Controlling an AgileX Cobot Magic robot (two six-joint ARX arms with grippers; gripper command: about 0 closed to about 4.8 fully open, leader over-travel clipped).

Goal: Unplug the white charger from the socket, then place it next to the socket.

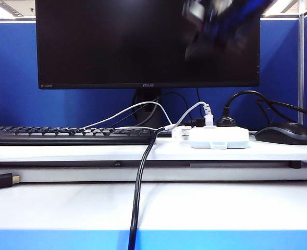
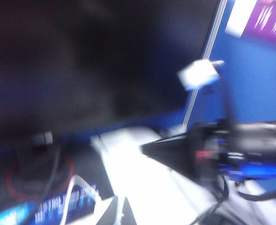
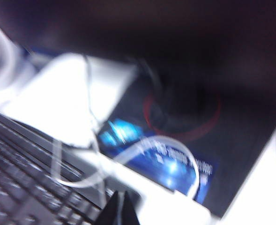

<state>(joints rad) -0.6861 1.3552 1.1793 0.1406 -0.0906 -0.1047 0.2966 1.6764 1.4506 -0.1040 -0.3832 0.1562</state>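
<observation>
The socket (image 1: pixel 219 137) is a flat white power strip lying on the raised shelf, right of the keyboard. A small white boxy charger (image 1: pixel 177 132) with a thin white cable sits on the shelf against the socket's left end. A white cable plug (image 1: pixel 209 112) and a round black plug (image 1: pixel 226 121) stand in the socket's top. My right gripper (image 1: pixel 211 25) is a blur high in front of the monitor. Its fingertips (image 3: pixel 120 212) are shut with nothing between them. My left gripper (image 2: pixel 120 213) also looks shut and empty, and I cannot make it out in the exterior view.
A large black monitor (image 1: pixel 143 41) fills the back, with its stand behind the cables. A black keyboard (image 1: pixel 64 134) lies to the left and a black mouse (image 1: pixel 283 133) to the right of the socket. A thick black cable (image 1: pixel 138 192) hangs over the front edge.
</observation>
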